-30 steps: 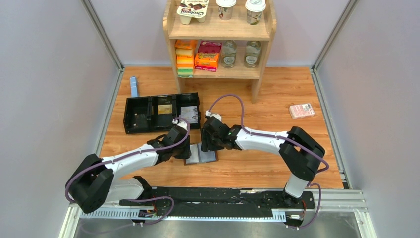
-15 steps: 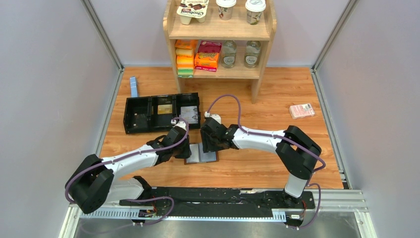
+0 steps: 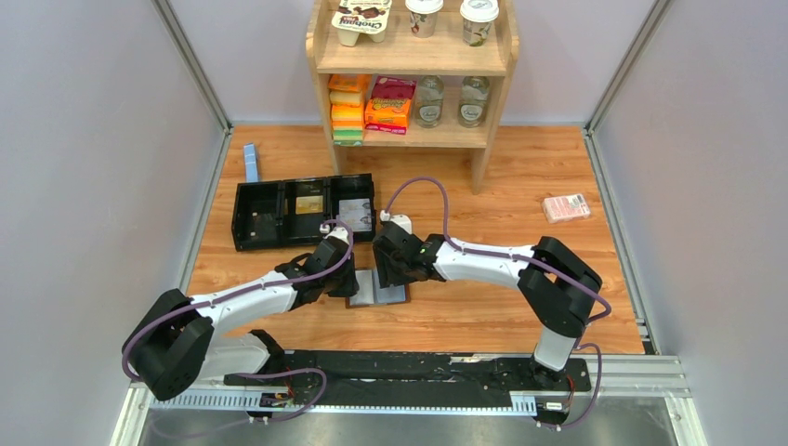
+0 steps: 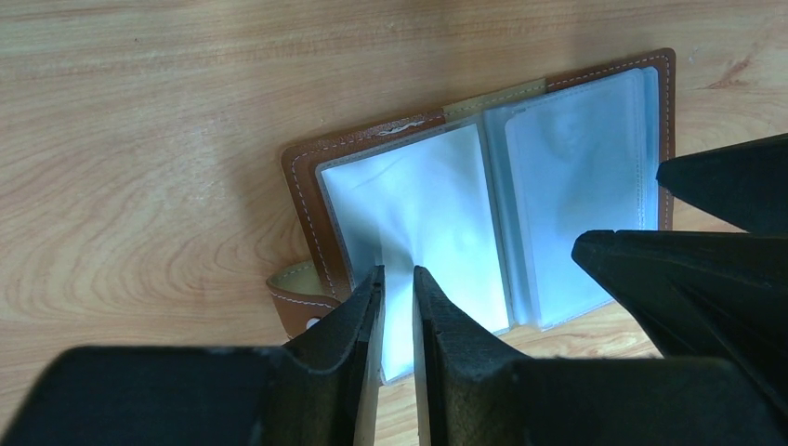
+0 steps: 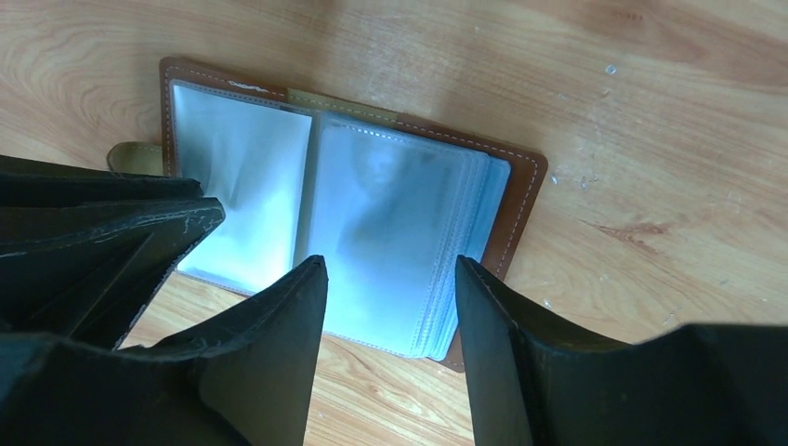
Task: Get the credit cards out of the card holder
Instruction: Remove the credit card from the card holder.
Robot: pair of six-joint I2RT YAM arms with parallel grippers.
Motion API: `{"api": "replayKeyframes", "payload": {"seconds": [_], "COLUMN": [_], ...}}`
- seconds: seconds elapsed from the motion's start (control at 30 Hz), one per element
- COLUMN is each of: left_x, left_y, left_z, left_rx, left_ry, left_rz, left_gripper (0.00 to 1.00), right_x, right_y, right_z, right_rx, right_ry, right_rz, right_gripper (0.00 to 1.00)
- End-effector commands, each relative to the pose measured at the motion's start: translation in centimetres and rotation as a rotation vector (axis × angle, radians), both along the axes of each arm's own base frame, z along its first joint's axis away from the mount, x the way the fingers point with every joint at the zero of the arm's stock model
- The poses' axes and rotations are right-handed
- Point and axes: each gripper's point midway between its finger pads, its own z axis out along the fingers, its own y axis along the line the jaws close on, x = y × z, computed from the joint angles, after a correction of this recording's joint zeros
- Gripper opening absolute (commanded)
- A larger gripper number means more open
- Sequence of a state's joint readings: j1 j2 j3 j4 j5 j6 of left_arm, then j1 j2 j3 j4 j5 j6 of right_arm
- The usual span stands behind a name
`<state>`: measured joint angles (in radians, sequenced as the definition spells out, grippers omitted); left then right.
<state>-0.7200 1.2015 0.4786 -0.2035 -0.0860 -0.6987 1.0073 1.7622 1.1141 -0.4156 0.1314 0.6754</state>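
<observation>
From where I stand, the left tool point(image 4: 398, 274) has drawn its fingers a shade closer over the last second, down to a narrow slit. It looks to be still slightly open over the pale plastic sleeve of the page right beneath it. That page belongs to the small brown leather bi-fold card holder point(image 4: 437, 186), lying open and flat on the wooden bench point(image 3: 465, 316) directly under both tools. To the right, the right tool point(image 5: 390, 265) has crept a little leftward and stands spread, one finger either side of the thicker stack of sleeves below it; whether it touches them I can't tell. I can't tell the pale credit cards from the sleeves, and none shows clear of the holder. I'd judge the grip is not yet set, so the pull-out is yet to come.
</observation>
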Motion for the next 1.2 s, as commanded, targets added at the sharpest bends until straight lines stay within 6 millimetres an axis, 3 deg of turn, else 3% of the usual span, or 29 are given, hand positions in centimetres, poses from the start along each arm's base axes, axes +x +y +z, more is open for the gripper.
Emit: {"api": "replayKeyframes", "payload": {"seconds": [0.0,0.6,1.17], "left_x": [-1.4,-1.3,-1.3], "left_y": [0.8,0.8,0.3], "left_z": [-1.4,-1.3,-1.2], "left_rx": [0.029,0.027,0.008], "left_ry": [0.063,0.069,0.073], "left_rz": [0.007,0.02,0.014], "left_gripper": [0.25,0.24,0.24], "right_x": [1.3,1.0,-0.3], "right_y": [1.0,2.1,4.5], "right_z": [2.6,0.1,2.9], "right_rx": [0.004,0.001,0.128], "right_ry": [-0.098,-0.05,-0.024], "right_rz": [0.006,0.03,0.122], "right_gripper": [0.57,0.54,0.57]}}
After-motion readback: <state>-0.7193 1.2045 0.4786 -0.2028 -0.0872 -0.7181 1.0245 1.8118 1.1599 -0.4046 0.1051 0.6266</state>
